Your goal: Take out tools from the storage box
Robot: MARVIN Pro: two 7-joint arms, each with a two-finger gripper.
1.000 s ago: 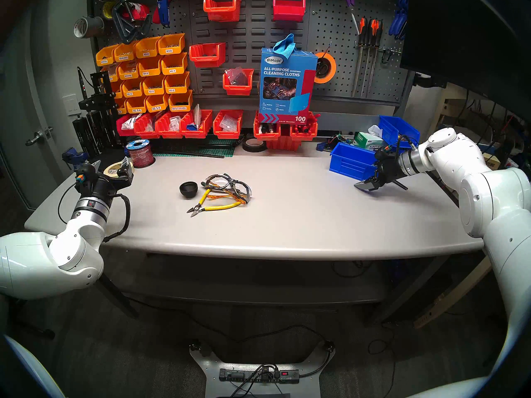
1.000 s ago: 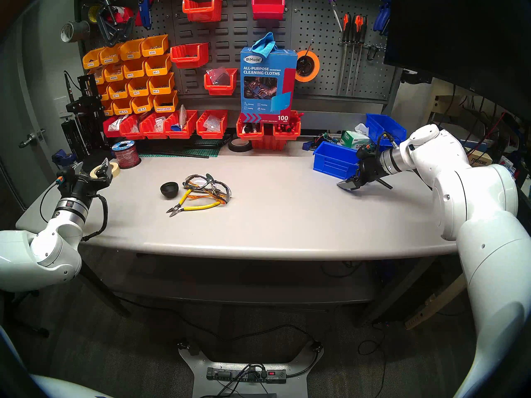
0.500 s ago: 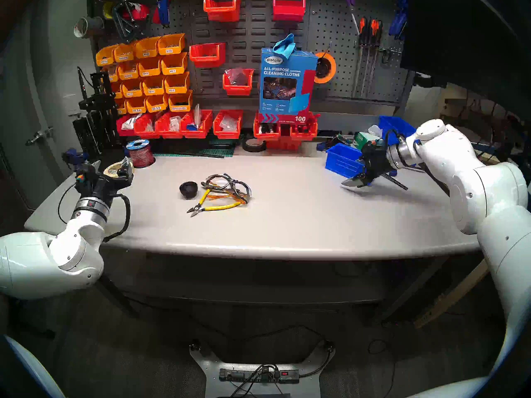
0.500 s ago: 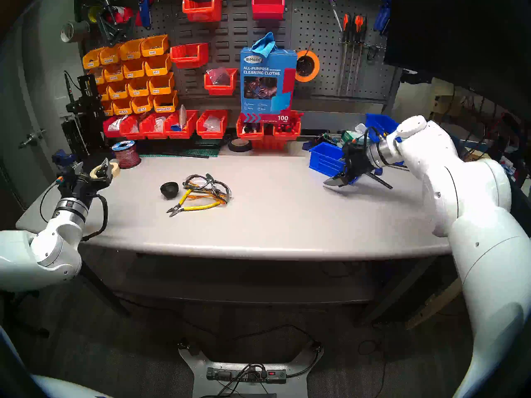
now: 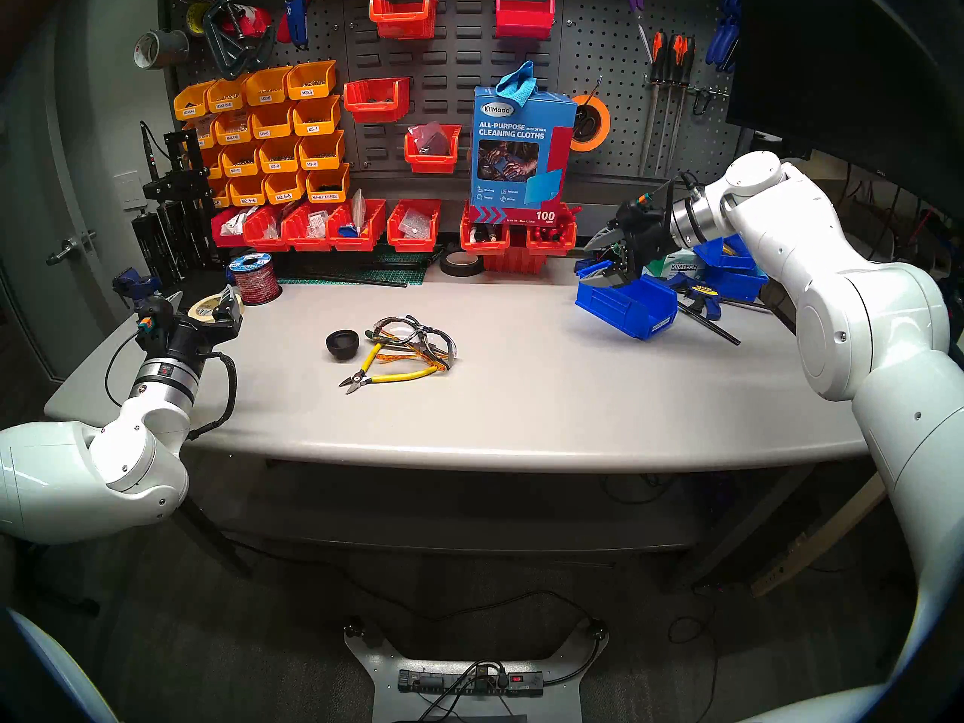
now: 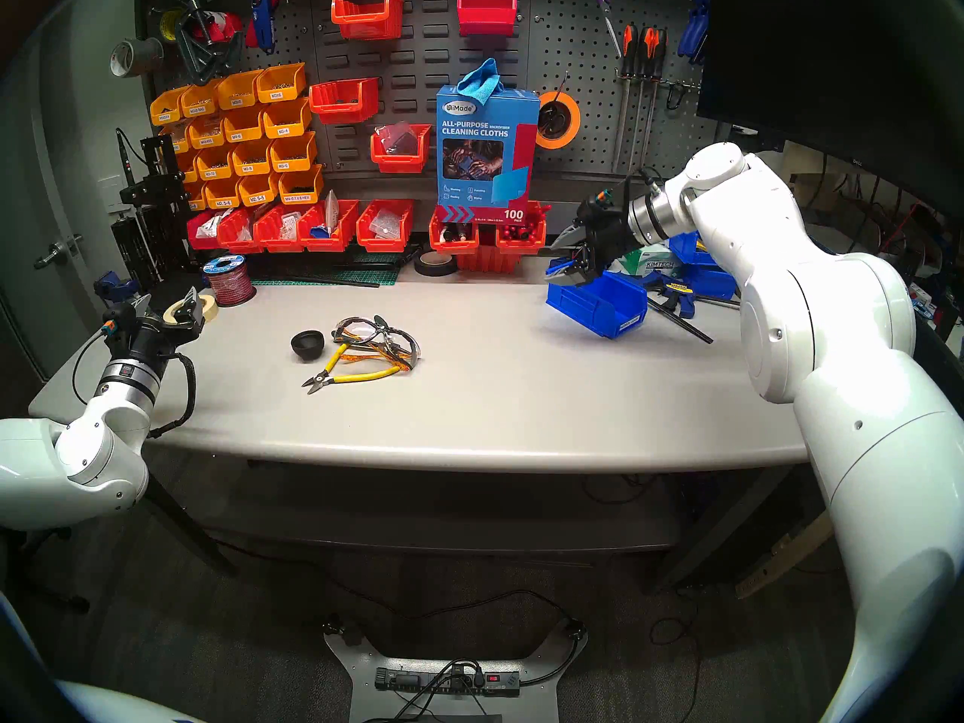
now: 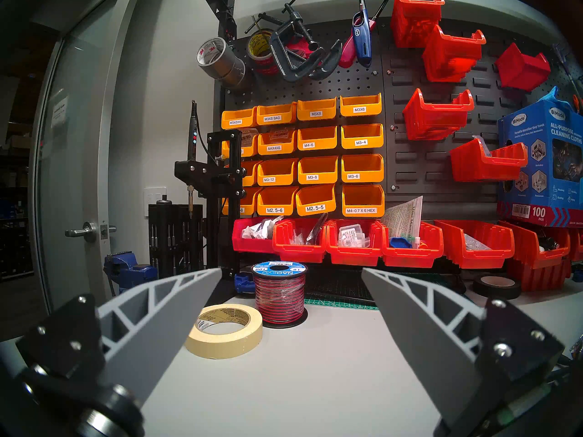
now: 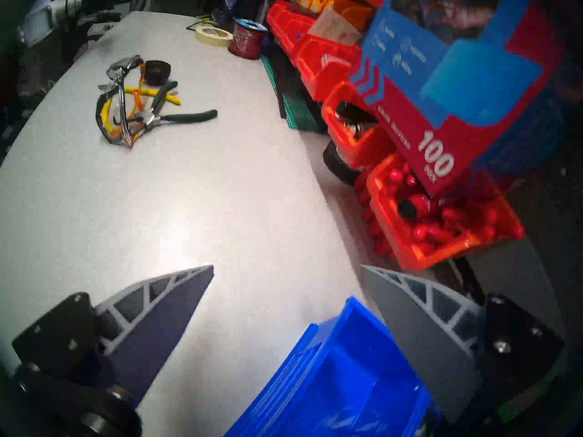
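Note:
The tools lie in a heap mid-table: a black cup (image 5: 342, 343), clear safety glasses (image 5: 420, 341), yellow-handled cutters (image 5: 396, 376) and green-handled pliers (image 8: 189, 116) under the glasses. The blue storage box (image 5: 626, 310) sits tilted at the back right, its white label facing front-right. My right gripper (image 5: 587, 260) hangs open over the box's left end. In the right wrist view the box (image 8: 331, 379) lies between the spread fingers, nearer the right one, and looks empty. My left gripper (image 5: 201, 302) stands open and empty at the far left.
A masking tape roll (image 7: 225, 329) and a red wire spool (image 7: 279, 293) lie just beyond the left gripper. Larger blue bins (image 5: 730, 268), a tissue box (image 5: 678, 268) and a blue bar clamp (image 5: 699, 294) crowd the back right. Red bins (image 5: 407, 226) line the back.
My right gripper rose from the table in front of the storage box and moved left and back over it, jaws spreading. The box shifted left and turned. The left arm stayed put.

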